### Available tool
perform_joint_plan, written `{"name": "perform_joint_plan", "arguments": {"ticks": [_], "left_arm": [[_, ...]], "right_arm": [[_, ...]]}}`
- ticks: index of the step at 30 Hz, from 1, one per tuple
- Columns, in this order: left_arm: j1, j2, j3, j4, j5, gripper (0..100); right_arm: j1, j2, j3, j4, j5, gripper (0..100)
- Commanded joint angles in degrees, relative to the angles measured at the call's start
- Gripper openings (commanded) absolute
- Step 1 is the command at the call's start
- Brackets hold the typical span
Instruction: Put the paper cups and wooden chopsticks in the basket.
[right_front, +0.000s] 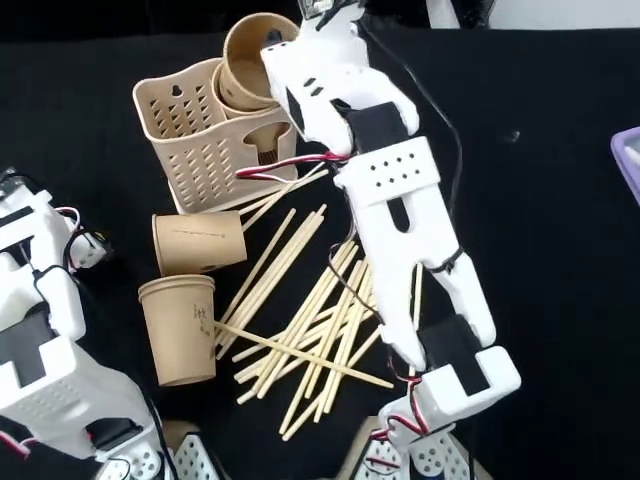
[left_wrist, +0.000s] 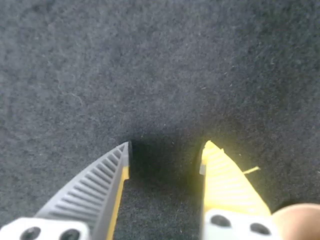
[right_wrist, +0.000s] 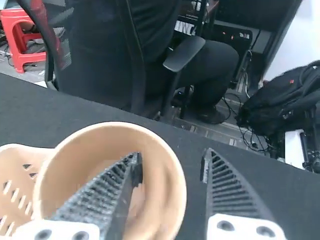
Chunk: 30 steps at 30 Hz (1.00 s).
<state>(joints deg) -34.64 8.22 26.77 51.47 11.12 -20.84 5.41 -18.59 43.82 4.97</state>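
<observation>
In the high view, the beige perforated basket (right_front: 200, 140) stands at the upper left of centre with nested paper cups (right_front: 250, 55) in its rear compartment. The right gripper (right_front: 283, 48) sits at the rim of the topmost cup. Just below the basket, a second paper cup (right_front: 198, 243) lies on its side, and a third cup (right_front: 180, 328) lies below it. Wooden chopsticks (right_front: 300, 320) are scattered at centre, partly under the right arm (right_front: 400, 230). The left arm (right_front: 40, 330) is at the lower left.

In the left wrist view, the left gripper (left_wrist: 165, 150) is released, jaws apart over the black table (left_wrist: 150, 60).

In the right wrist view, the right gripper (right_wrist: 171, 160) is partly open, one finger (right_wrist: 107, 190) inside the paper cup (right_wrist: 65, 165) and the other outside its wall, not pinching it. The basket's edge (right_wrist: 12, 180) shows at the lower left.
</observation>
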Motion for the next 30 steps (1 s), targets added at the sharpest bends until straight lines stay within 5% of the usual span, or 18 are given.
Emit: {"name": "perform_joint_plan", "arguments": {"ticks": [1, 8, 22, 30], "left_arm": [[1.5, 0.7, 0.4, -1.1, 0.5, 24], [1.5, 0.7, 0.4, -1.1, 0.5, 24], [1.6, 0.7, 0.4, -1.1, 0.4, 24], [1.3, 0.1, -0.1, -0.4, 0.3, 24]], "right_arm": [[-1.0, -0.9, -5.7, 2.4, -0.3, 19.4], [-1.0, -1.0, -9.4, 9.1, -0.3, 19.4], [-11.1, -14.5, -9.5, 49.2, 0.2, 19.4], [-12.1, -25.5, 2.9, 52.7, 0.1, 19.4]]}}
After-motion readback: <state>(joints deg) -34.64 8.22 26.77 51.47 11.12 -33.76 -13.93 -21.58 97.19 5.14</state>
